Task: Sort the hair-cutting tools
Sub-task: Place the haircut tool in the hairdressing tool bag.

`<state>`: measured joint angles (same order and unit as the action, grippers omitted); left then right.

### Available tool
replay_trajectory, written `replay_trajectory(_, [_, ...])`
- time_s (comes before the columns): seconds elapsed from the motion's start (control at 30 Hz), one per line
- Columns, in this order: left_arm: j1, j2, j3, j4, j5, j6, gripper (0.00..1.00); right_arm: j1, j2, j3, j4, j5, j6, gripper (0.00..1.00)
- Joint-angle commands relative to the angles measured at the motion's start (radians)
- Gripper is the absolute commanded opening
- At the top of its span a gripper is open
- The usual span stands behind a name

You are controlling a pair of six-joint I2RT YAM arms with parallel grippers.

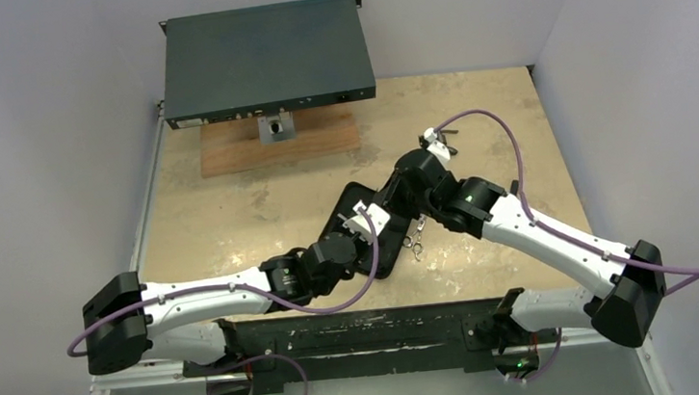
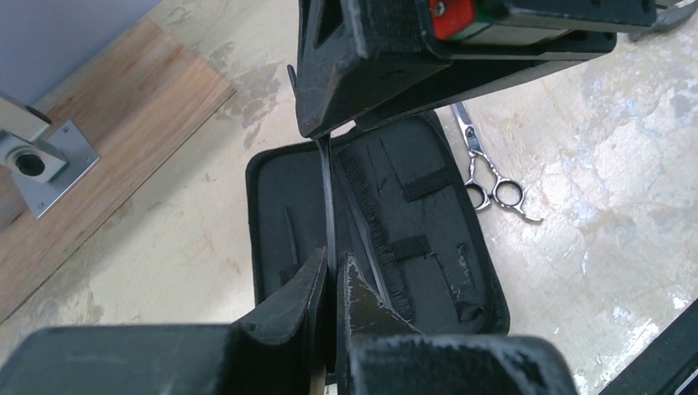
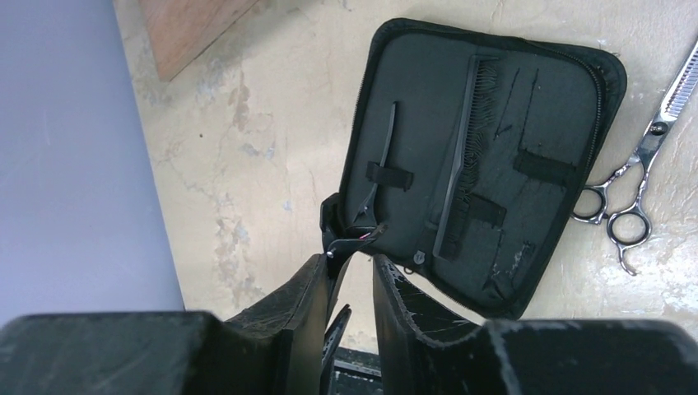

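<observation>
Open black zip case (image 3: 568, 90) lies mid-table (image 1: 232, 218). Inside, at left: 1 thin black clip (image 3: 385, 148) under a strap, with the left gripper (image 2: 329, 280) holding another thin black tool above the case. Right of it: 1 strapped comb (image 3: 457, 164). Right gripper (image 3: 352, 288) jaws apart. Silver scissors (image 3: 658, 125) lie on the table just beside the case's right edge.

A flat dark metal box (image 1: 264, 56) stands at the far edge of the beige table (image 1: 222, 219). A wooden board (image 1: 321, 144) lies just before it, bearing a small grey metal bracket (image 1: 274, 127).
</observation>
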<state>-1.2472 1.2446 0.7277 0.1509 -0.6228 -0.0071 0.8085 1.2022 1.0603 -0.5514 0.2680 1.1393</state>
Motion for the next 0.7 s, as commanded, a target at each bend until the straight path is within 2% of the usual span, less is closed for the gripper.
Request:
replay_trajectory(0.0, [-0.015, 0.001, -0.004, 0.083, -0.052, -0.001, 0.0, -0.011, 0.031, 0.036, 0.013, 0.008, -0.018, 0.24])
replay_trajectory(0.47, [-0.032, 0.008, -0.004, 0.113, -0.06, 0.029, 0.0, -0.012, 0.095, 0.058, 0.003, -0.006, -0.01, 0.24])
replay_trajectory(0.57, [-0.035, 0.015, -0.001, 0.111, -0.068, 0.04, 0.0, -0.013, 0.088, 0.057, 0.005, -0.001, -0.007, 0.18])
replay_trajectory(0.67, [-0.035, 0.019, -0.001, 0.108, -0.07, 0.037, 0.0, -0.012, 0.077, 0.058, 0.004, 0.011, -0.01, 0.0])
